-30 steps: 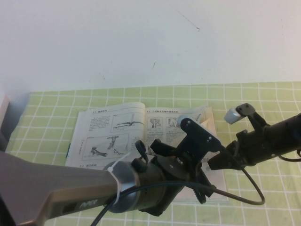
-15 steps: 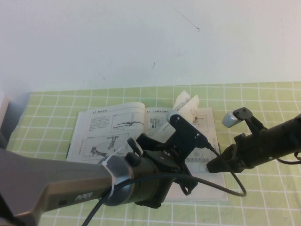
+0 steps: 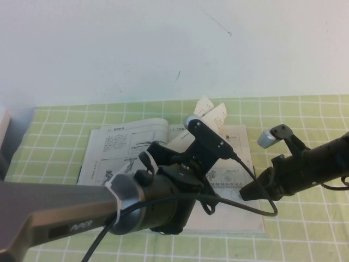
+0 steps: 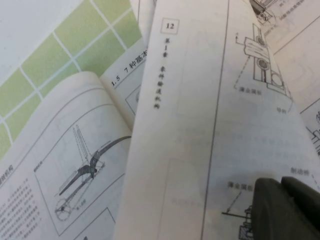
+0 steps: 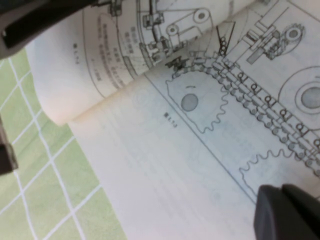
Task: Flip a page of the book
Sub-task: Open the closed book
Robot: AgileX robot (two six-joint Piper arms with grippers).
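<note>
The book (image 3: 125,147) lies open on the green checked cloth. My left gripper (image 4: 287,202) hangs over the book's right half, shut on the page (image 3: 210,112), which stands up curled above the spine. In the left wrist view the page (image 4: 200,125) shows the number 12 and machine diagrams. My right gripper (image 3: 244,194) is shut, its tip resting on the book's right-hand leaf near the outer edge. The right wrist view shows the right gripper (image 5: 287,212) on a gear-and-chain drawing (image 5: 240,95), with the lifted page (image 5: 100,60) curling beyond it.
The green checked cloth (image 3: 305,120) covers the table up to a white wall behind. A grey object (image 3: 2,136) stands at the far left edge. My left arm's body (image 3: 82,218) fills the near left and hides the book's lower middle.
My left gripper has moved up and to the left, drawing the page from nearly flat to standing above the spine. My right gripper dropped slightly onto the right leaf, then stayed.
</note>
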